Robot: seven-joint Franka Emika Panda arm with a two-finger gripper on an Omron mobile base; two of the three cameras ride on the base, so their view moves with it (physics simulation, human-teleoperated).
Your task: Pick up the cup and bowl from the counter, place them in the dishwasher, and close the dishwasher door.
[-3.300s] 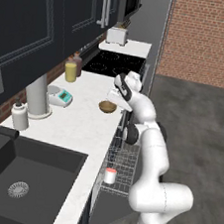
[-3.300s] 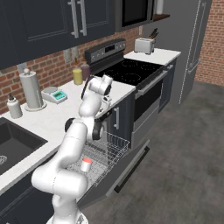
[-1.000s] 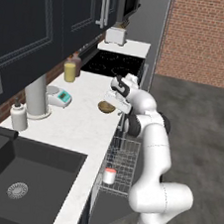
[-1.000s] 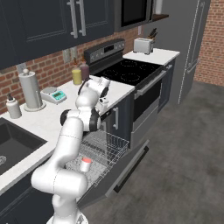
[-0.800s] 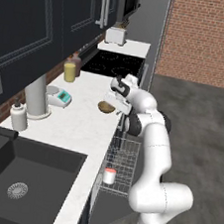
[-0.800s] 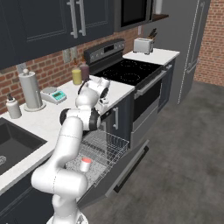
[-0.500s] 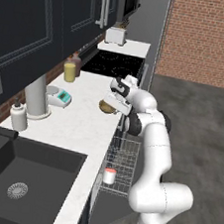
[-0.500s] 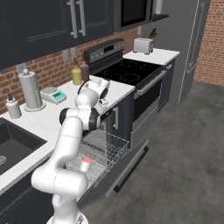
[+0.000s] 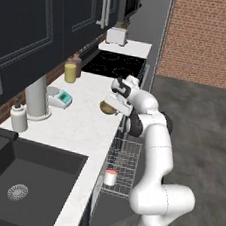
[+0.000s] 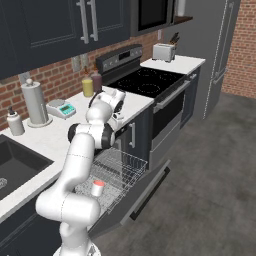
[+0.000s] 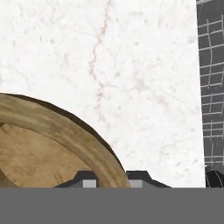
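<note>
Tool clamped on the rim of the bowl, one fingertip inside the rim and the other outside, at the front edge of the white marble surface. Bowl beside the cooktop. Cup upright in the pulled-out dishwasher rack; dishwasher door lowered.

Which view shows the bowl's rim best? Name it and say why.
The hand view: the bowl rim runs close up between the gripper fingertips. The left base view shows the bowl small, partly behind the hand; in the right base view the arm hides it.
</note>
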